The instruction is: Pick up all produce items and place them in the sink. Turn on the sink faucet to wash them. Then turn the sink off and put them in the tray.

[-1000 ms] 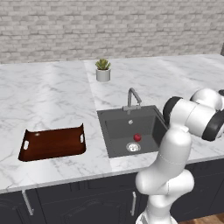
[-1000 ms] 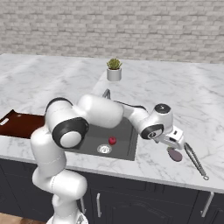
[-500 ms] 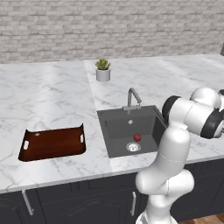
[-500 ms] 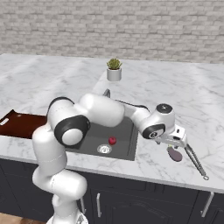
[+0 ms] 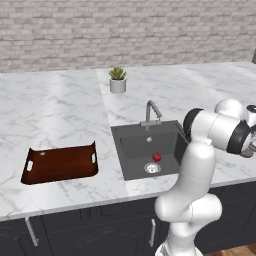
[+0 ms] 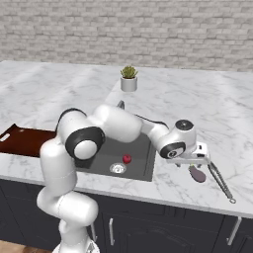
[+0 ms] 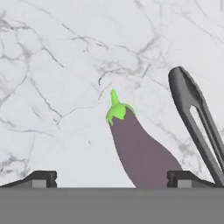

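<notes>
Claw (image 7: 111, 179) spread wide above the eggplant (image 7: 140, 151) near the tabletop (image 6: 197, 113) front edge; apple (image 6: 127, 158) lies in the sink (image 6: 141, 165).

Your gripper (image 7: 111, 179) sits wide apart over the eggplant (image 7: 140, 151) | dark slotted utensil (image 7: 197, 118) crowds one side | bare marble counter (image 7: 52, 87) opposite gives you room

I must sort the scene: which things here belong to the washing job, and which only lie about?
Job: red fruit in the sink, eggplant before the open claw, faucet, tray.
Lying about: potted plant, dark utensil beside the eggplant.
</notes>
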